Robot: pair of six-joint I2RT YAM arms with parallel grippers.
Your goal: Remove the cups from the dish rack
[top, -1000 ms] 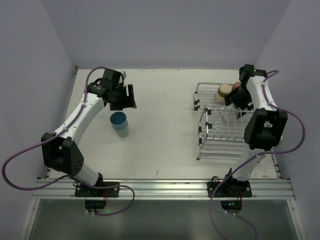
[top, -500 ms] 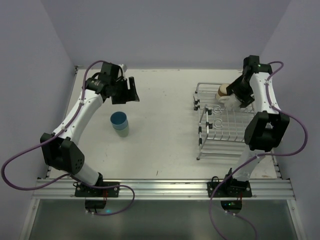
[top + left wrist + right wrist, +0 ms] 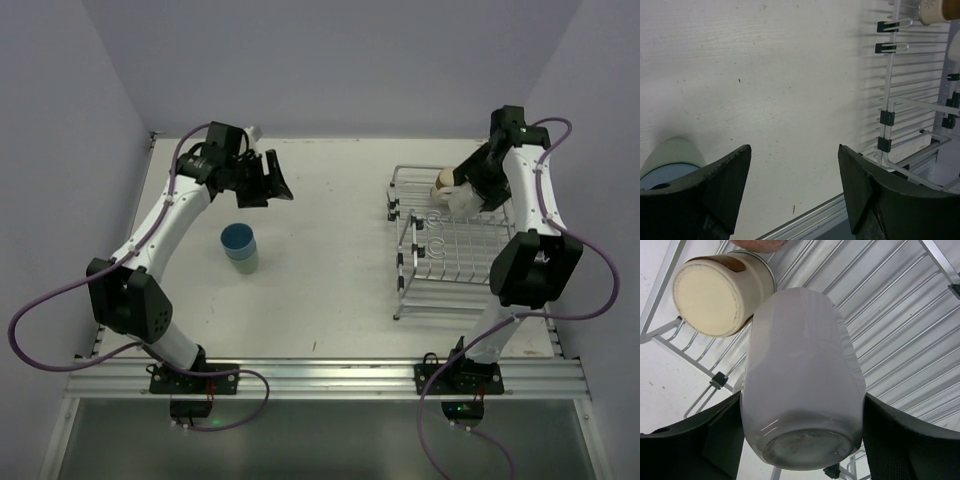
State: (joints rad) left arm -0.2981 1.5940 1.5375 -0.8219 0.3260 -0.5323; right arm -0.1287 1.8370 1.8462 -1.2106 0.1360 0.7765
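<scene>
My right gripper (image 3: 466,195) is shut on the white cup (image 3: 802,380), held on its side over the far end of the silver wire dish rack (image 3: 440,255). The cream-tan cup (image 3: 720,292) lies in the rack just beside it, with the rim of the salmon-pink cup (image 3: 760,244) behind. The light blue cup (image 3: 238,238) sits nested in the pale green cup (image 3: 243,262) on the table at left. My left gripper (image 3: 274,181) is open and empty, up and to the right of that stack. In the left wrist view the stack (image 3: 670,157) shows at the lower left.
The rack's wire rails (image 3: 890,110) and black clips show on the right of the left wrist view. Purple walls close in the white table (image 3: 320,290) on three sides. An aluminium rail (image 3: 320,375) runs along the near edge.
My left gripper has moved up and rightward, away from the stacked cups, staying open. My right arm has risen at the rack's far end, and the white cup now shows in its grip.
</scene>
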